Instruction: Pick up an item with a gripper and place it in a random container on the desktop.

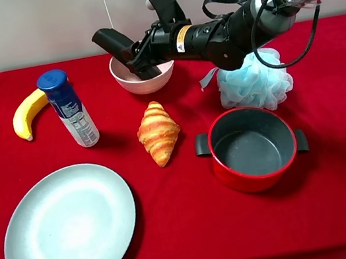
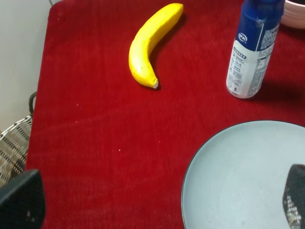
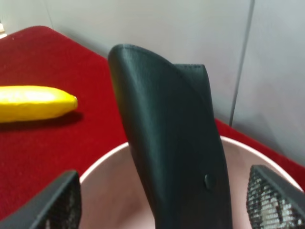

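Note:
The black case [image 1: 117,47] stands tilted with its lower end inside the pale pink bowl [image 1: 144,82] at the back of the red desktop [image 1: 172,203]. Its upper end sticks out to the upper left. My right gripper [image 1: 148,58] reaches across to the bowl. In the right wrist view the right gripper [image 3: 162,210] is open. Its fingers [image 3: 52,202] stand on either side of the case [image 3: 167,143] with gaps, above the bowl [image 3: 109,191]. My left gripper [image 2: 157,205] is open and empty above the plate's edge.
A banana [image 1: 26,114] and a blue-capped white bottle [image 1: 70,109] are at the back left. A croissant [image 1: 158,132] lies in the middle. A red pot [image 1: 253,147] and a blue bath puff [image 1: 255,81] are on the right. A pale blue-grey plate [image 1: 70,228] sits front left.

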Tool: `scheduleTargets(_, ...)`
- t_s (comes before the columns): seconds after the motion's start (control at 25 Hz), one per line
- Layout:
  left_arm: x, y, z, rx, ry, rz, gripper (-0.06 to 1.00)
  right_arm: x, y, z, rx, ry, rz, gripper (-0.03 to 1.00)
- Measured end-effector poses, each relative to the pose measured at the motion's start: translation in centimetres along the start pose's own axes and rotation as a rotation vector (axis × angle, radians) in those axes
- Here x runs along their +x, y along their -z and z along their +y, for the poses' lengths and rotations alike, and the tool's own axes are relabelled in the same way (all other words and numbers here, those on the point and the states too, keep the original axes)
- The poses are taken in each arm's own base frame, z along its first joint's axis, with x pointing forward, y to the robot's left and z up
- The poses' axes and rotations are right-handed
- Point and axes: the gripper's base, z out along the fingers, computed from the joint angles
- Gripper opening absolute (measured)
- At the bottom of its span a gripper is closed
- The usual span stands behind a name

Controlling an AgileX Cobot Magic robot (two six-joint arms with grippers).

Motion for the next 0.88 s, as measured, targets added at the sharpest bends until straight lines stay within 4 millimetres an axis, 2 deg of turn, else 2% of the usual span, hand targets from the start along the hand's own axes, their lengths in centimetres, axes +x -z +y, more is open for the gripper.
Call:
scheduleTargets(0.16,0.0,0.0,0.0,0.0,0.0,0.0,0.99,-0.01,0.0,-0.02,0.002,-0.004,-0.001,0.56)
scheduleTargets(0.4,0.0,0.0,0.0,0.0,0.0,0.0,0.99,-0.01,0.0,-0.03,0.003,-0.005,-0.001,0.68)
scheduleTargets(0.64,0.0,0.0,0.0,0.0,0.0,0.0,0.99,0.01,0.0,-0.04,0.004,-0.006,0.001,0.69)
scheduleTargets(0.88,0.0,0.0,0.0,0.0,0.0,0.0,0.99,-0.08,0.41,-0.18,0.027,0.002,0.075,0.69)
